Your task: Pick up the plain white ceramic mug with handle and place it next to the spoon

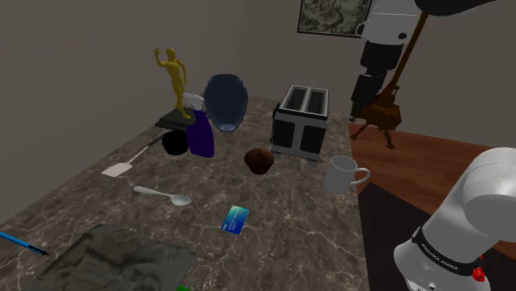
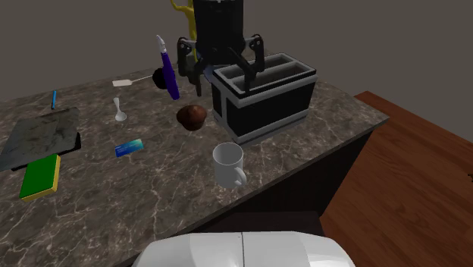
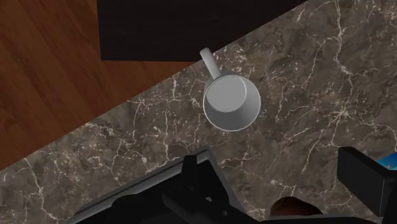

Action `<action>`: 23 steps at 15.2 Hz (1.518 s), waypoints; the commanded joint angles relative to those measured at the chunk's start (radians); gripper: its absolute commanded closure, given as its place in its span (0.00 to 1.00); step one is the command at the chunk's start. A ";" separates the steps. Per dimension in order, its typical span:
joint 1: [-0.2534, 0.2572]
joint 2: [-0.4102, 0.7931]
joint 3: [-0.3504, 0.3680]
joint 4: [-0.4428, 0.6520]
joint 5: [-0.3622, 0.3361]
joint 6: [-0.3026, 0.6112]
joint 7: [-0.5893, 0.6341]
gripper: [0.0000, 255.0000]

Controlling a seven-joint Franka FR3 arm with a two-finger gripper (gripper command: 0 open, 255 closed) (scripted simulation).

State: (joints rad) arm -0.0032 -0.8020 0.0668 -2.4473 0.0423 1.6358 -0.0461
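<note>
While unheld — mug (image 1: pixel 341 174) upright, hand (image 3: pixel 273 162) spread.

A white arm (image 1: pixel 488 186) of smooth, rounded shells is being shown, its links being broken up by dark joints (image 1: pixel 378 59). The lower link is being ringed by a black band (image 1: pixel 438 248) carrying small white lettering, and a red mark (image 1: pixel 476 271) is being displayed just beneath it. A fine seam (image 2: pixel 241 250) is being seen running down a white shell (image 2: pixel 288 250). The arm is being finished off by an all-black gripper (image 2: pixel 222 76), its two blocky black fingers (image 3: pixel 366 181) being pictured in the wrist view.
</note>
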 commanded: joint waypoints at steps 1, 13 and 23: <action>0.000 0.000 0.000 0.000 0.000 0.000 0.000 0.00; 0.045 -0.059 0.112 -0.442 0.089 0.463 0.117 0.00; 0.048 0.017 0.127 -0.510 0.103 0.607 0.116 0.00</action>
State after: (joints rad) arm 0.0440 -0.7905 0.1926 -2.9551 0.1440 2.2344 0.0692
